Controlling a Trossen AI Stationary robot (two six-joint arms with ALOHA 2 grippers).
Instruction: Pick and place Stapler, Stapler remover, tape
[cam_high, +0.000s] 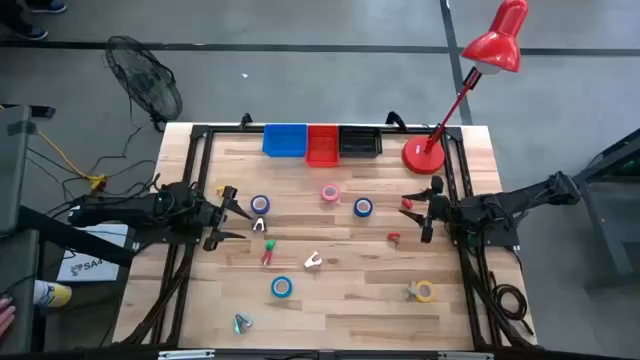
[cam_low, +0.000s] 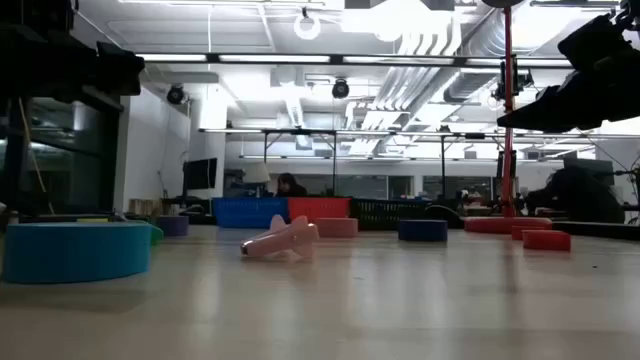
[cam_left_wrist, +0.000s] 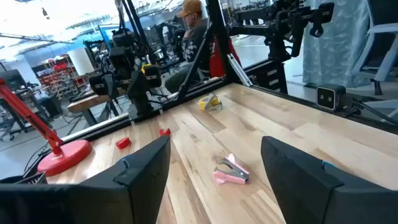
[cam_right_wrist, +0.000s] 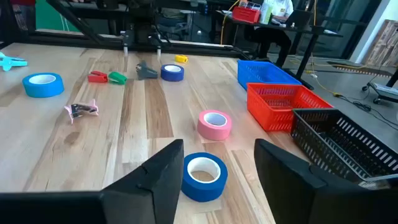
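Note:
Tape rolls lie flat on the wooden table: blue ones (cam_high: 260, 204) (cam_high: 363, 207) (cam_high: 282, 287), a pink one (cam_high: 330, 193) and a yellow one (cam_high: 425, 291). A pink staple remover (cam_high: 313, 261) lies mid-table, and a small red and green stapler pair (cam_high: 268, 250) to its left. My left gripper (cam_high: 228, 212) hovers open at the table's left, with the pink remover (cam_left_wrist: 231, 171) ahead of it. My right gripper (cam_high: 425, 210) hovers open at the right. A blue roll (cam_right_wrist: 204, 175) lies just ahead of its fingers, untouched.
Blue (cam_high: 285, 140), red (cam_high: 322, 143) and black (cam_high: 360, 142) bins stand along the far edge, with a red lamp's base (cam_high: 423, 157) to their right. A grey remover (cam_high: 259, 225), a teal one (cam_high: 240, 322) and small red pieces (cam_high: 394, 238) (cam_high: 407, 203) also lie about.

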